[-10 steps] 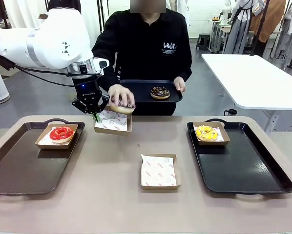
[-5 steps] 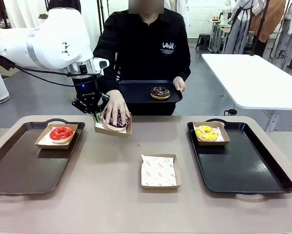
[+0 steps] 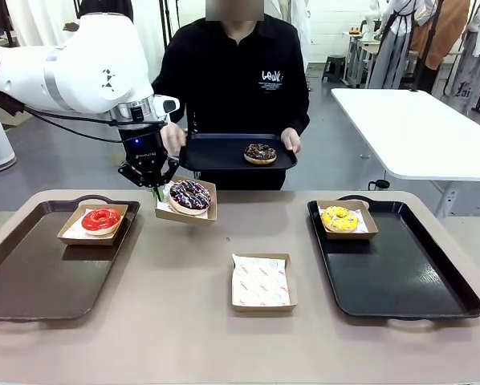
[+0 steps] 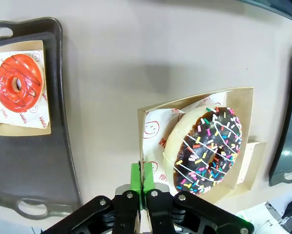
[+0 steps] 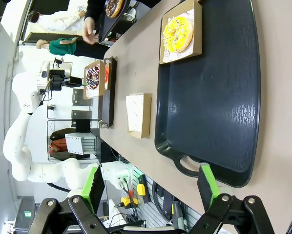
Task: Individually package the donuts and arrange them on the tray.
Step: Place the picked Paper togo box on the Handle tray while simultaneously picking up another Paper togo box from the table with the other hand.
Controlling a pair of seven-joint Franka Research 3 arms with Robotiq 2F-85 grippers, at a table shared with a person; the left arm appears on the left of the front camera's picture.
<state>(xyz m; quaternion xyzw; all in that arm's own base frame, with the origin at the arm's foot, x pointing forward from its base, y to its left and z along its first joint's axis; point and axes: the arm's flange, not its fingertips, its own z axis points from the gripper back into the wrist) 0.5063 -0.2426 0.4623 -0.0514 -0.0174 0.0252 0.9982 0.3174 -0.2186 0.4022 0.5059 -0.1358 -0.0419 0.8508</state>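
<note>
Left gripper [image 3: 154,186] sits at the far-left part of the table [image 3: 176,321], fingers pressed together on the left edge of a paper-lined cardboard box [image 3: 185,216]; in the left wrist view the green pads [image 4: 135,176] pinch the box wall with the paper liner. The dark sprinkled donut [image 3: 190,195] lies inside this box, which is tilted in the front view; I cannot tell whether it touches the table. Red donut [image 3: 101,219] sits in its own box on the left tray [image 3: 31,281], far corner. Yellow donut [image 3: 339,217] sits in its own box on the right tray [image 3: 400,273], far corner. Chocolate donut [image 3: 260,152] lies unboxed on a small dark tray [image 3: 216,152], held beyond the table edge by the person's hands [image 3: 172,138]. An empty lined box [image 3: 261,281] rests at table centre, between the two trays. Right gripper [image 5: 151,183] is spread wide with nothing between the fingers, just beside the near end of the right tray.
</note>
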